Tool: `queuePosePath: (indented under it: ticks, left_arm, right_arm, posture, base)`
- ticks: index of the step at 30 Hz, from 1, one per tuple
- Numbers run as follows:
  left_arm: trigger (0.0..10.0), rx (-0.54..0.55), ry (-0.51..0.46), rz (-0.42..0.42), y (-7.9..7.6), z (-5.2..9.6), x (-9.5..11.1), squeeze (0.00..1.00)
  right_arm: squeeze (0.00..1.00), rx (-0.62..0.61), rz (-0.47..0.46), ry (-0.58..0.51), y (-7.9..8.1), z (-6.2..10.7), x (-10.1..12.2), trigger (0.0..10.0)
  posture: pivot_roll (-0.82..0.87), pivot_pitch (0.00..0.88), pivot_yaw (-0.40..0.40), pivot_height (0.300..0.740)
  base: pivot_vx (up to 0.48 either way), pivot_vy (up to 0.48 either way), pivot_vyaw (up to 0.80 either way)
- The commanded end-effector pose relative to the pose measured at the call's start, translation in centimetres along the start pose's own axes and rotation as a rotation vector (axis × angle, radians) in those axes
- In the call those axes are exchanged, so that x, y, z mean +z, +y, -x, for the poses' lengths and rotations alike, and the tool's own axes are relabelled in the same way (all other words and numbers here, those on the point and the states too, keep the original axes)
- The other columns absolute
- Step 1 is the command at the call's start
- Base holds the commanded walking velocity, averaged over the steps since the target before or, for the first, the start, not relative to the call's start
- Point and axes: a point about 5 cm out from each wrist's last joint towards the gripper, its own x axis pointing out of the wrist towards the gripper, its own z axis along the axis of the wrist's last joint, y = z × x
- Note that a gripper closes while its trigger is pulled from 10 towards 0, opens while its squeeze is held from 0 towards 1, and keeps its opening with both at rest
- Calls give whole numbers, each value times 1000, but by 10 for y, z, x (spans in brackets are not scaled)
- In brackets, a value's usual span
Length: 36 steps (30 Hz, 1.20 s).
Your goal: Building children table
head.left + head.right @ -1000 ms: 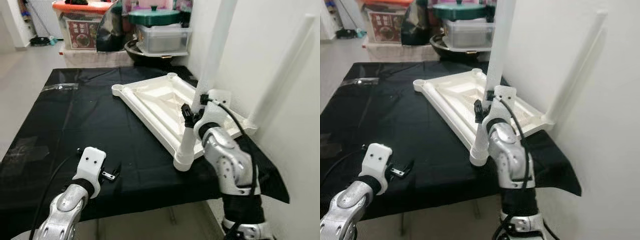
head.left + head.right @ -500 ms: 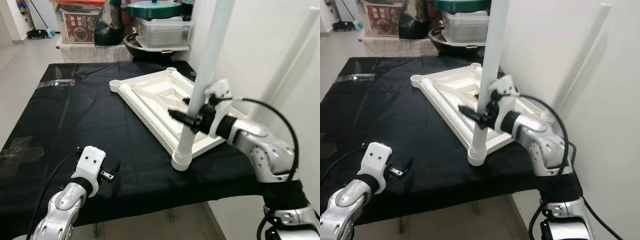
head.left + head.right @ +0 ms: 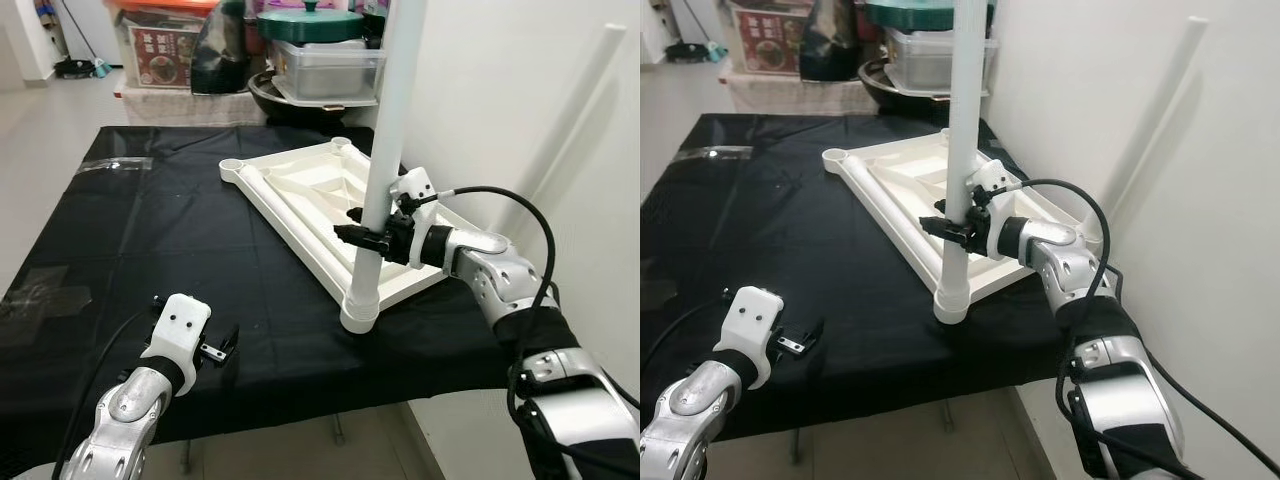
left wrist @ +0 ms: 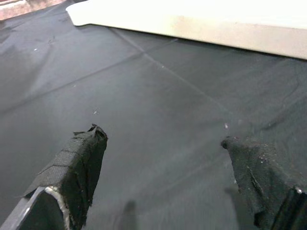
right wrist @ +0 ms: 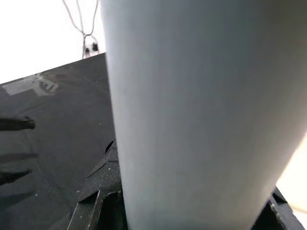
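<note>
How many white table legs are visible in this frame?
2. One leg stands upright in the near corner socket of the upturned tabletop, gripped by the right gripper. A second leg leans along the wall behind it. Others may be hidden.

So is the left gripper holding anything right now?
No, the left gripper is open over the black cloth, with nothing between its fingers.

Work surface: black cloth, wrinkled (a clear tape patch near its far corner).
Behind it: green pot lid on clear storage box; orange-lidded bin.
Right side: white wall.
</note>
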Motion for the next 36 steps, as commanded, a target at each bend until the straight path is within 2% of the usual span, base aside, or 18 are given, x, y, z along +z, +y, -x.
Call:
queuePosePath:
  ticks: [1, 4, 5, 6, 7, 8, 9, 10, 11, 14, 15, 19, 23, 30, 31, 33, 34, 36]
  left_arm:
    - [10000, -3, -2, -10, -2, 1, -1, 0]
    - [10000, -6, 1, -10, -3, 2, -1, 0]
    - [10000, -9, 2, -10, -4, 1, -2, 0]
    - [10000, -9, 2, -10, -4, 1, -2, 0]
    - [10000, -11, 4, -8, -5, 1, -2, 0]
    - [10000, -11, 4, -8, -5, 1, -2, 0]
    - [10000, -17, 6, -7, -6, 0, -2, 0]
    - [10000, -17, 6, -7, -6, 0, -2, 0]
    - [10000, -18, 6, -7, -6, -1, -2, 0]
    - [10000, -17, 7, -6, -6, -1, -2, 0]
    - [10000, -13, 6, -7, -5, -1, -2, 0]
    - [10000, 2, 6, -5, -3, -2, -1, 0]
    - [10000, 10, 8, -6, -2, -1, -3, 0]
    - [10000, 15, 11, -4, -3, -2, -5, 0]
    - [10000, 14, 10, -4, -3, -3, -5, 0]
    - [10000, 14, 10, -5, -3, -3, -5, 0]
    - [10000, 13, 9, -6, -4, -4, -5, 0]
    - [10000, 12, 8, -10, -4, -5, -5, 0]
  right_arm:
    - [0, -88, -3, 14, -9, 5, -4, 0]
    - [0, -160, -31, -2, -13, 7, -9, 0]
    - [0, -315, -71, -7, -16, 8, -16, 0]
    - [0, -315, -71, -7, -16, 8, -16, 0]
    - [0, -509, -104, 12, -20, 11, -26, 0]
    - [0, -509, -104, 12, -20, 11, -26, 0]
    - [0, -919, -216, 55, -14, 20, -49, 0]
    - [0, -919, -216, 55, -14, 20, -49, 0]
    - [0, -1028, -255, 66, -10, 24, -55, 0]
    - [0, -1100, -293, 55, 1, 21, -57, 0]
    - [0, -1129, -330, 34, 15, 12, -56, 0]
    - [0, -1141, -354, -45, 42, -10, -39, 0]
    - [0, -1145, -285, -117, 46, -16, -20, 0]
    - [0, -1169, -266, -91, 57, -13, -15, 0]
    - [0, -1171, -268, -83, 60, -12, -16, 5686]
    - [0, -1173, -271, -79, 62, -11, -17, 5686]
    - [0, -1170, -269, -83, 63, -9, -16, 10000]
    - [0, -1164, -260, -101, 63, -4, -14, 10000]
  posture:
    - [136, 0, -119, 740]
    - [134, 0, -116, 740]
    - [130, 0, -113, 740]
    - [130, 0, -113, 740]
    - [122, 0, -107, 740]
    - [122, 0, -107, 740]
    - [123, 0, -105, 740]
    - [123, 0, -105, 740]
    - [124, 0, -102, 740]
    - [126, 0, -107, 740]
    - [134, 0, -109, 740]
    - [138, 0, -116, 740]
    - [133, 0, -121, 740]
    - [124, 0, -122, 740]
    - [120, 0, -119, 740]
    - [119, 0, -118, 740]
    - [113, 0, -113, 740]
    - [110, 0, -109, 740]
  base:
    - [0, 0, 0]
    - [0, 0, 0]
    - [0, 0, 0]
    - [0, 0, 0]
    - [0, 0, 0]
    - [0, 0, 0]
    - [0, 0, 0]
    - [0, 0, 0]
    - [0, 0, 0]
    - [0, 0, 0]
    - [0, 0, 0]
    - [0, 0, 0]
    - [0, 0, 0]
    - [0, 0, 0]
    - [0, 0, 0]
    - [0, 0, 0]
    - [0, 0, 0]
    - [0, 0, 0]
